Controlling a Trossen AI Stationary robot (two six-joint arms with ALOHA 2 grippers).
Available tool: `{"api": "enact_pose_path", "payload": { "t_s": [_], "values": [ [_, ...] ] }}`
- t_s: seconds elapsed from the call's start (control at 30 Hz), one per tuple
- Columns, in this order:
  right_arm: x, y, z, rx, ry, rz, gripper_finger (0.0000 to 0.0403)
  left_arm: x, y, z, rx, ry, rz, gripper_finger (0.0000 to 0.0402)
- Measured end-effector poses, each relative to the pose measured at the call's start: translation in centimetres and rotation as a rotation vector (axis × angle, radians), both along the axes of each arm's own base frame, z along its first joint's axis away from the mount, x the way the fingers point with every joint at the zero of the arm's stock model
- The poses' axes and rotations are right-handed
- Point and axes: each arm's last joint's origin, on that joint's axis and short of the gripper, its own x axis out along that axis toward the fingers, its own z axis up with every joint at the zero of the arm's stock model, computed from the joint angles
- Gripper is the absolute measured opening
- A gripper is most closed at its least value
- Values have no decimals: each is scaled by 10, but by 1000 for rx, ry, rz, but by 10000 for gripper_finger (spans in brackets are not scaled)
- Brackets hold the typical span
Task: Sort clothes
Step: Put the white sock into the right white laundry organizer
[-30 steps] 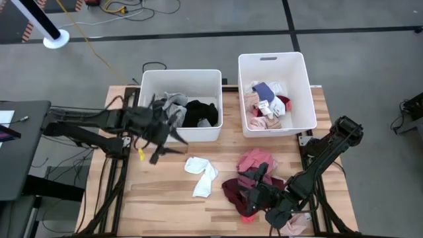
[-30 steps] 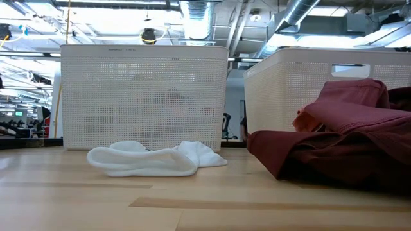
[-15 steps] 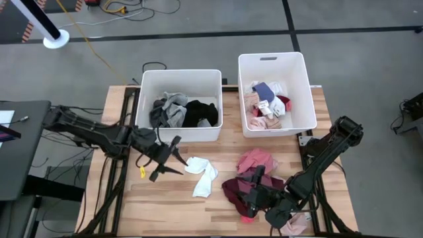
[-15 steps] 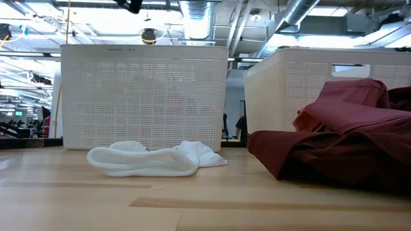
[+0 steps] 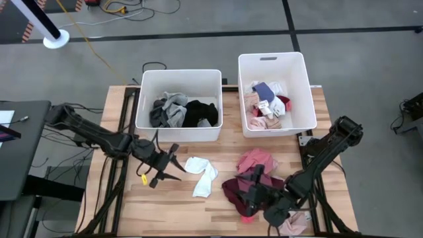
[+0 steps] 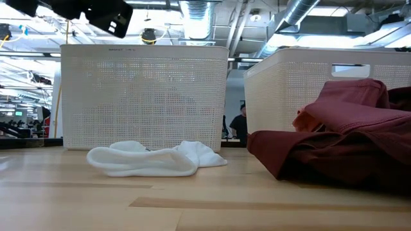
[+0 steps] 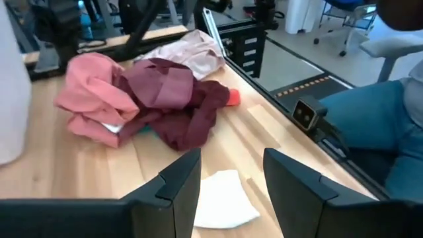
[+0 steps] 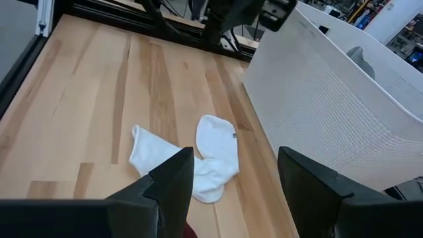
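- White garment [image 5: 201, 175] lies on the table, just beside the left gripper [image 5: 169, 168], its length running away from the bins.
- Left gripper's jaws stand apart, empty.
- Right gripper [image 5: 254, 192], parted and empty, is over the maroon garment [image 5: 234, 192].

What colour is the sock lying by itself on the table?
White. The sock shows best in the right wrist view, alone on the wooden table.

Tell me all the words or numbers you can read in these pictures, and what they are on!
None can be read.
Left bin: a small dark mark near its top rim, too small to read.
White sock: a tiny tag at its edge, too small to read.
Folded navy garment in the right bin: a white label, too small to read.
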Motion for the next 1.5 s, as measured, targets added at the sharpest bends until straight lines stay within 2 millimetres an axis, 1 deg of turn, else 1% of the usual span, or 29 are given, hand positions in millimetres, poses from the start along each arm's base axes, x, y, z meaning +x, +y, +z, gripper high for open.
{"api": "enact_pose_path", "payload": {
  "t_s": [0.13, 0.23, 0.37, 0.5, 0.57, 0.7, 0.87, 0.97, 1.1, 1.3, 1.4, 1.5],
  "values": [
    [3, -3, 0, 5, 6, -6, 232, 4, -10, -13, -21, 13, -27, 160],
    [4, -4, 0, 5, 6, -8, 232, 12, -19, -25, -14, 33, -25, 160],
    [4, -4, 0, 11, 4, -10, 232, 24, -25, -44, 9, 73, 62, 160],
    [3, -3, 0, 22, -1, -11, 232, 35, -26, -60, 20, 90, 182, 160],
    [3, -2, 0, 26, -4, -9, 232, 38, -27, -68, 29, 107, 193, 163],
    [3, -2, 0, 33, -6, -11, 232, 45, -28, -84, 27, 144, 232, 189],
    [3, -2, 0, 33, -5, -11, 232, 52, -29, -103, 12, 176, 307, 245],
    [3, -2, 0, 32, -5, -11, 232, 56, -31, -111, -8, 173, 323, 278],
    [3, -2, 0, 31, -4, -11, 232, 64, -33, -115, -1, 161, 356, 307],
    [3, -2, 0, 32, -5, -11, 232, 83, -40, -125, 40, 172, 404, 320],
    [3, -2, 0, 37, -6, -13, 232, 92, -41, -131, 93, 216, 449, 320],
    [3, -2, 0, 40, -6, -13, 232, 98, -39, -134, 130, 253, 514, 320]
  ]
}}
